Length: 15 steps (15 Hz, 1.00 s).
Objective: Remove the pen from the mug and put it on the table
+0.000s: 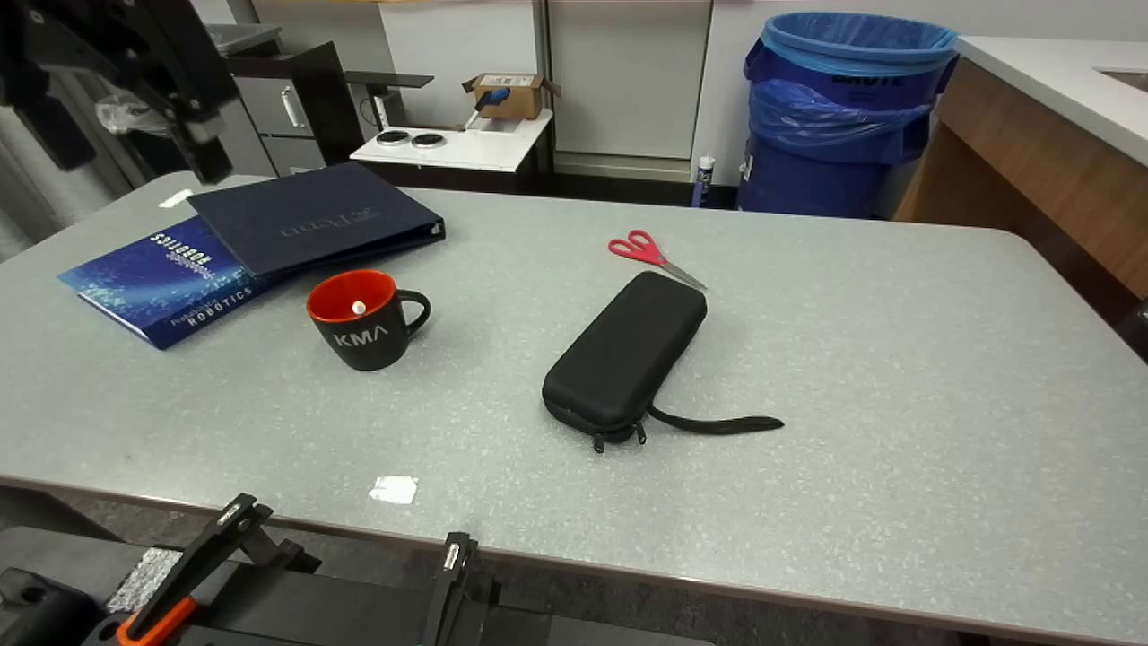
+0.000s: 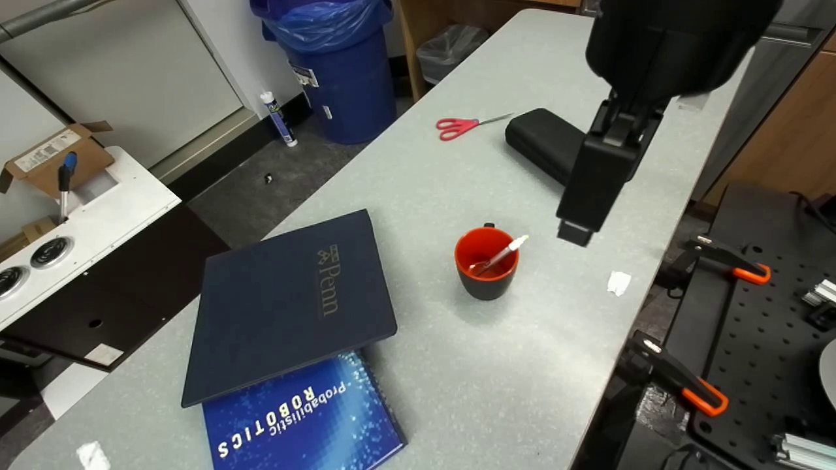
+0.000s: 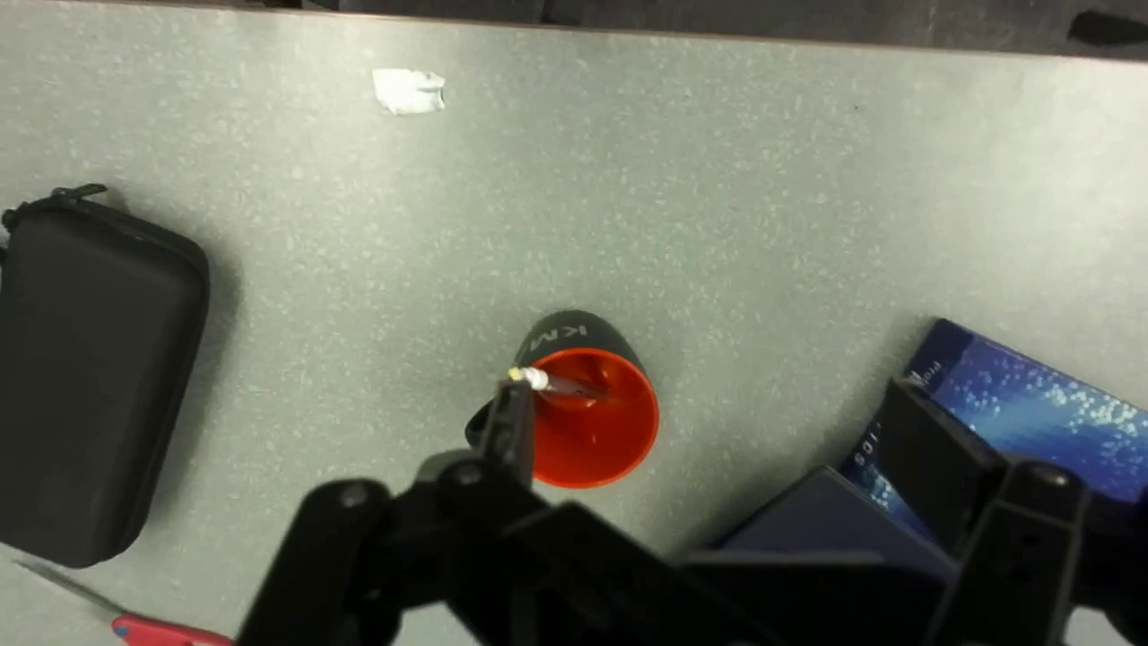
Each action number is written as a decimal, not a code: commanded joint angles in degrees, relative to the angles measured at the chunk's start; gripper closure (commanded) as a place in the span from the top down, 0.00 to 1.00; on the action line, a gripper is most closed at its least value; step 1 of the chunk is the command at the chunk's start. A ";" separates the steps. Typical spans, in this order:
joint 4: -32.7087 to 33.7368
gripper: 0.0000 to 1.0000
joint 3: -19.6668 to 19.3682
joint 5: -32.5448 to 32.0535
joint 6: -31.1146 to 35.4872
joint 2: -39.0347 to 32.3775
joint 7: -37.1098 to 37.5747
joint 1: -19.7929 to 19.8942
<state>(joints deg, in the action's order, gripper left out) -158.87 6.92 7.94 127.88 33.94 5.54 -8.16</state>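
The black mug (image 1: 363,339) with a red inside stands upright on the light grey table (image 1: 852,359). The mug also shows in an exterior view (image 2: 484,287) and in the wrist view (image 3: 599,444). A slim pen (image 2: 504,253) leans in the mug, its white tip above the rim; it shows in the wrist view (image 3: 558,385) and as a white dot in an exterior view (image 1: 359,308). My gripper (image 1: 139,157) is open and empty, above the table and apart from the mug. In the wrist view its fingers (image 3: 708,404) are wide apart, one overlapping the mug's handle side.
A black zip case (image 1: 628,354) and red-handled scissors (image 1: 646,249) lie on the table on the handle side of the mug. A dark blue folder (image 2: 287,307) rests on a blue book (image 2: 307,418) on the mug's other side. Clamps (image 1: 448,574) line the table's near edge.
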 commanded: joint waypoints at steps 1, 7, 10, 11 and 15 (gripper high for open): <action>-0.19 1.00 -1.84 -2.25 0.29 -3.77 -3.09 1.62; -0.25 1.00 -1.64 -1.31 -0.02 -3.70 -2.05 1.11; -0.22 1.00 -1.64 -1.31 -0.02 -3.70 -2.05 1.11; -0.21 1.00 -1.17 -3.28 0.86 -4.49 -2.40 1.83; 0.71 1.00 -0.86 -10.53 2.50 -9.02 -0.74 5.85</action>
<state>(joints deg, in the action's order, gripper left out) -159.15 5.38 2.53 128.43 28.70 3.58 -5.57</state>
